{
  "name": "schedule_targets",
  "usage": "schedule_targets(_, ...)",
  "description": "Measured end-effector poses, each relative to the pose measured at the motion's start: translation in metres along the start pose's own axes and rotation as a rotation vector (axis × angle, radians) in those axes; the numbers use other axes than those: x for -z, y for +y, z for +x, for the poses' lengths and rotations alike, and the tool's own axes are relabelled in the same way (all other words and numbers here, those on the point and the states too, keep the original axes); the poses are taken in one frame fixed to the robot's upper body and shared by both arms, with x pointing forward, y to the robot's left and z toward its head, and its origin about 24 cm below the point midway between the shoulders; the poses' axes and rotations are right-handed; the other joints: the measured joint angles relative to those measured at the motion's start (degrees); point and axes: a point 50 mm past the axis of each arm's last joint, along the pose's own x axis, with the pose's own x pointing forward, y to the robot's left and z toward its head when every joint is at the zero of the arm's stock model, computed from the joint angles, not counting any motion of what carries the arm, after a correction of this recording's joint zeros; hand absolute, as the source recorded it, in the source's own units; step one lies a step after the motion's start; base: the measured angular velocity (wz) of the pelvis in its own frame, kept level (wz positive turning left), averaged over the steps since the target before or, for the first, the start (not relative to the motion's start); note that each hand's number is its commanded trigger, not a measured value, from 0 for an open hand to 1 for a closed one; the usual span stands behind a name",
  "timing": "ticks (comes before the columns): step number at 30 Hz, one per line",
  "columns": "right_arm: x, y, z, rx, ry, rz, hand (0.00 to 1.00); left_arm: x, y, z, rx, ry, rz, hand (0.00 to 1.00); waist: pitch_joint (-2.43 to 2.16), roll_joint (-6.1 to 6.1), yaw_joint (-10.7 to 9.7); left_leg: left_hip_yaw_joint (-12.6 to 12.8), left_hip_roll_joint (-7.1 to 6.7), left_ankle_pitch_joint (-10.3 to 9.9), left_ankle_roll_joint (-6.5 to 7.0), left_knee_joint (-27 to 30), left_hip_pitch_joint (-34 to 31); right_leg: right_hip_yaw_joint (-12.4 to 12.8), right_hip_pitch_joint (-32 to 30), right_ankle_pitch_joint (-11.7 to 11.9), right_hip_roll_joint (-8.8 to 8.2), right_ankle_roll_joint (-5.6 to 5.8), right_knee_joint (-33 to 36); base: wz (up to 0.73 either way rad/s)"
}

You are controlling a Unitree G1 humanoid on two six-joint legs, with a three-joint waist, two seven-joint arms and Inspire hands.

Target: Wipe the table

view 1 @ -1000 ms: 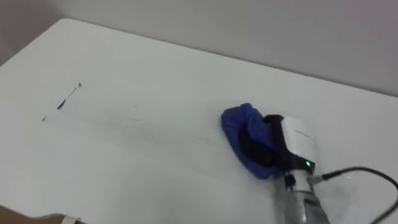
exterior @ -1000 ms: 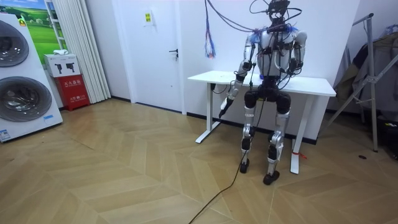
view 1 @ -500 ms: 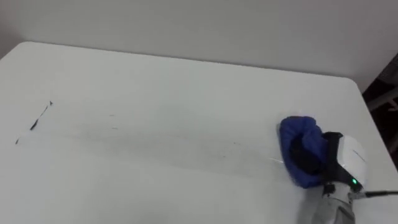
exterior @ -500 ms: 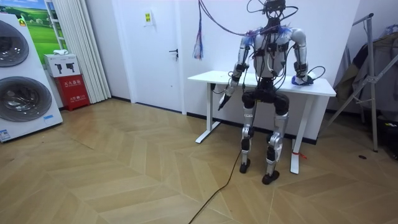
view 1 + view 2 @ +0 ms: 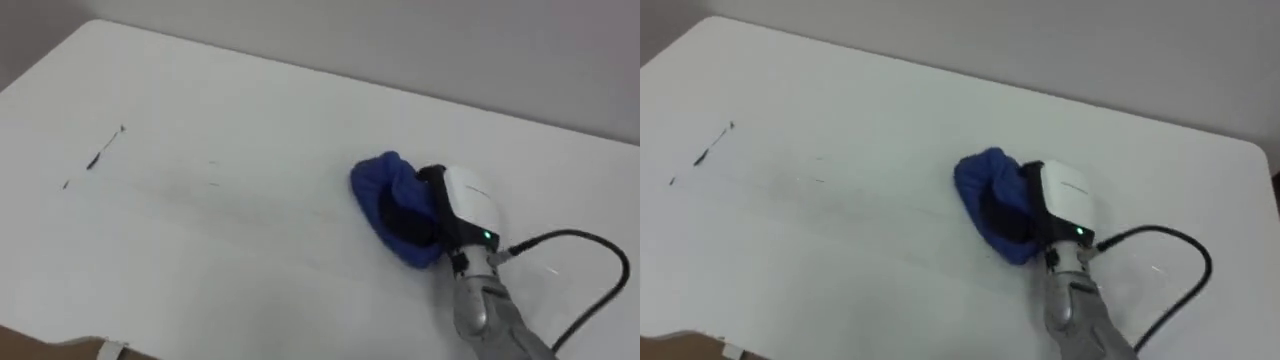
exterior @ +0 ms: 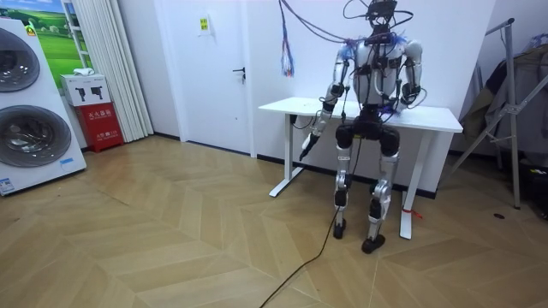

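A crumpled blue cloth [image 5: 375, 185] [image 5: 980, 180] lies on the white table [image 5: 250, 120] [image 5: 840, 100], right of its middle. My right hand [image 5: 465, 205] [image 5: 1065, 205] rests on the cloth's right side. Its dark fingers are curled into the folds, and the cloth wraps up around them. Thin dark marks [image 5: 100, 158] [image 5: 708, 152] streak the tabletop far to the left, well apart from the cloth. In the room view I stand upright at the table's [image 6: 428, 115] long side. My left hand [image 6: 306, 145] hangs relaxed below the tabletop, fingers pointing down.
The table's far edge runs along a pale wall; its near edge cuts the lower left corner [image 5: 60, 335]. In the room view, washing machines [image 6: 30, 103] and a red box [image 6: 101, 124] stand far left, and a metal rack [image 6: 514, 111] stands at the right.
My right hand has swept the blue cloth from the table's right end back toward the middle. The head view has swung left with it. The left hand has stayed hanging.
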Motion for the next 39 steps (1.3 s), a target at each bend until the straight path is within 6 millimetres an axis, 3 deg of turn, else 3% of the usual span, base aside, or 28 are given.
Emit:
schedule_targets(1,0.012,-0.004,-0.006,0.021,0.040,-0.007,1.00,-0.002,0.004,0.001,-0.015,-0.008,-0.008,0.00,-0.01,0.24,-0.57,1.29,0.25,-0.37,0.59,0.03,0.44,0.07,-0.87,-0.23,-0.56,0.15,2.52,0.09)
schedule_targets(3,0.055,-0.020,-0.026,0.095,0.212,-0.033,1.00,-0.015,0.026,0.006,-0.091,-0.065,-0.032,0.00,-0.47,0.68,-2.21,5.93,1.27,-2.39,2.63,0.61,1.42,0.17,-4.69,-0.11,-2.81,0.32,12.75,-0.13)
schedule_targets(5,0.077,-0.030,-0.033,0.119,0.297,-0.054,1.00,-0.022,0.037,0.006,-0.127,-0.112,-0.030,0.00,-0.92,1.45,-1.94,8.57,2.53,-4.23,3.08,1.52,1.19,0.32,-7.53,1.16,-4.32,0.63,18.50,-0.61)
schedule_targets(8,0.091,-0.033,-0.040,0.126,0.377,-0.069,1.00,-0.028,0.042,0.007,-0.167,-0.143,-0.039,0.00,-1.27,2.49,-1.61,10.74,4.30,-6.40,3.16,4.41,1.54,1.03,-10.18,0.67,-9.29,0.77,22.56,-0.53)
schedule_targets(9,0.088,-0.030,-0.036,0.123,0.390,-0.064,1.00,-0.028,0.041,0.007,-0.160,-0.149,-0.037,0.00,-1.20,2.60,-0.81,11.29,5.31,-7.35,3.03,6.22,0.95,1.72,-10.42,0.71,-10.65,0.83,20.92,-0.42)
schedule_targets(10,0.086,-0.027,-0.034,0.121,0.398,-0.061,1.00,-0.028,0.039,0.007,-0.155,-0.151,-0.027,0.00,-1.21,2.65,-0.61,11.45,5.98,-7.79,2.91,7.19,0.55,1.87,-10.29,0.84,-10.94,1.04,19.03,-0.37)
schedule_targets(12,0.071,-0.017,-0.022,0.118,0.422,-0.041,1.00,-0.034,0.029,0.008,-0.118,-0.159,-0.007,0.00,-1.13,2.54,1.07,11.09,8.81,-9.21,2.13,11.29,-2.08,1.96,-8.93,1.96,-11.03,2.08,9.81,-0.17)
schedule_targets(13,0.065,-0.014,-0.018,0.117,0.421,-0.032,1.00,-0.035,0.025,0.009,-0.106,-0.156,0.000,0.00,-1.11,2.50,1.64,10.94,9.32,-9.39,1.82,11.96,-2.80,1.97,-8.40,2.41,-11.02,2.43,7.72,-0.08)
schedule_targets(16,0.014,-0.006,0.020,0.070,0.276,0.017,1.00,-0.055,0.008,0.011,-0.051,-0.172,0.029,0.00,-0.58,0.67,3.99,9.33,10.18,-9.24,0.41,14.22,-7.21,0.91,-7.68,4.75,-11.31,3.33,0.34,0.09)
schedule_targets(18,-0.053,-0.008,0.056,0.020,-0.008,-0.006,1.00,-0.075,0.004,0.013,-0.034,-0.201,0.028,0.00,0.45,-1.86,7.74,9.12,10.65,-8.32,-1.43,14.98,-9.88,0.13,-7.85,6.50,-10.36,3.38,-1.53,0.00)
schedule_targets(20,-0.093,-0.017,0.076,0.018,-0.194,-0.019,1.00,-0.082,0.001,0.012,-0.022,-0.218,0.014,0.00,0.66,-2.98,9.34,7.94,11.48,-8.20,-2.96,16.29,-11.84,-0.14,-7.39,6.96,-8.71,2.79,-2.34,0.27)
schedule_targets(21,-0.103,-0.021,0.081,0.019,-0.245,-0.027,1.00,-0.077,0.001,0.012,-0.014,-0.200,0.016,0.00,0.69,-2.94,9.80,6.48,12.27,-7.97,-4.03,17.06,-12.29,-0.25,-6.28,6.96,-7.00,2.63,-2.85,0.58)
schedule_targets(22,-0.105,-0.022,0.081,0.024,-0.257,-0.027,1.00,-0.072,0.002,0.012,-0.015,-0.189,0.020,0.00,0.68,-2.94,9.74,5.72,12.58,-7.82,-4.34,17.24,-12.37,-0.44,-5.61,7.10,-6.09,2.37,-3.40,0.68)
schedule_targets(23,-0.099,-0.020,0.078,0.017,-0.246,-0.039,1.00,-0.056,0.006,0.011,-0.016,-0.156,0.024,0.00,0.45,-2.52,9.62,4.14,13.52,-7.99,-5.71,17.89,-12.30,-2.87,-4.21,5.46,-4.41,2.63,-3.23,0.51)
schedule_targets(24,-0.091,-0.017,0.074,0.007,-0.229,-0.055,1.00,-0.049,0.007,0.010,-0.018,-0.143,0.022,0.00,0.23,-2.18,9.34,3.82,14.25,-8.11,-6.49,18.04,-12.21,-3.35,-3.41,4.63,-3.45,2.87,-3.28,0.60)
schedule_targets(25,-0.070,-0.010,0.062,-0.018,-0.172,-0.089,1.00,-0.031,0.010,0.007,-0.024,-0.105,0.029,0.00,0.19,-1.78,7.70,3.75,15.12,-7.34,-7.89,18.14,-12.13,-4.63,-1.87,3.12,-1.93,2.91,-3.70,0.76)
schedule_targets(26,-0.036,-0.006,0.041,-0.038,-0.082,-0.092,1.00,-0.013,0.011,0.004,-0.026,-0.063,0.049,0.00,0.12,-1.21,5.76,3.75,15.64,-6.31,-8.79,17.92,-12.29,-6.30,-0.57,1.72,-1.15,3.08,-3.70,0.91)
schedule_targets(27,-0.011,-0.010,0.018,0.017,-0.026,-0.065,1.00,0.012,0.012,-0.001,-0.027,-0.001,0.064,0.00,-0.63,-0.13,3.74,3.89,16.06,-5.47,-8.93,18.20,-12.19,-6.11,0.32,0.71,-0.61,3.43,-3.65,0.60)
schedule_targets(29,0.018,-0.021,0.000,0.068,0.042,-0.070,1.00,0.040,0.009,-0.010,-0.022,0.078,0.048,0.00,-1.09,1.30,2.39,3.85,16.07,-3.28,-7.31,19.75,-11.54,-4.42,0.84,0.33,-0.59,3.41,-3.77,-0.23)
schedule_targets(30,0.034,-0.032,-0.005,0.104,0.069,-0.097,1.00,0.047,0.009,-0.012,-0.020,0.097,0.039,0.00,-0.63,1.99,1.14,2.16,14.29,-2.80,-7.02,20.20,-12.16,-2.73,1.82,0.28,-0.90,3.30,-4.43,-0.35)
schedule_targets(31,0.043,-0.038,-0.008,0.120,0.089,-0.109,1.00,0.051,0.010,-0.013,-0.016,0.107,0.039,0.00,-0.83,2.68,0.56,0.59,12.29,-3.05,-6.82,18.73,-11.86,-1.65,1.84,0.26,-1.13,3.28,-4.41,-0.12)
schedule_targets(32,0.056,-0.046,-0.013,0.148,0.137,-0.119,1.00,0.049,0.016,-0.011,-0.030,0.091,0.023,0.00,-1.29,3.25,-0.09,0.95,9.70,-3.21,-6.61,14.34,-9.43,0.40,1.48,0.00,-1.46,3.55,-4.35,-0.17)
schedule_targets(33,0.059,-0.047,-0.013,0.152,0.149,-0.123,1.00,0.048,0.020,-0.010,-0.042,0.081,0.017,0.00,-1.33,3.14,0.17,1.67,9.46,-3.18,-6.66,12.12,-7.64,0.84,1.30,-0.32,-1.65,3.74,-4.51,-0.65)
schedule_targets(34,0.061,-0.048,-0.012,0.154,0.156,-0.132,1.00,0.047,0.025,-0.009,-0.065,0.075,-0.001,0.00,-1.36,2.68,0.91,1.91,8.73,-3.25,-7.27,8.56,-5.19,2.23,0.76,-1.43,-2.03,3.18,-5.18,-0.84)
schedule_targets(35,0.062,-0.046,-0.013,0.146,0.163,-0.138,1.00,0.043,0.026,-0.008,-0.072,0.068,-0.027,0.00,-1.23,2.92,0.96,2.46,8.54,-2.89,-7.22,7.41,-4.06,3.20,0.74,-1.05,-2.00,3.24,-5.46,-0.72)
schedule_targets(39,0.053,-0.033,-0.012,0.114,0.166,-0.131,1.00,0.004,0.018,0.001,-0.056,-0.033,-0.065,0.00,-1.26,1.64,0.42,2.17,8.10,-2.40,-7.19,6.00,-3.22,3.38,1.38,-0.47,-2.04,3.28,-5.55,-0.06)
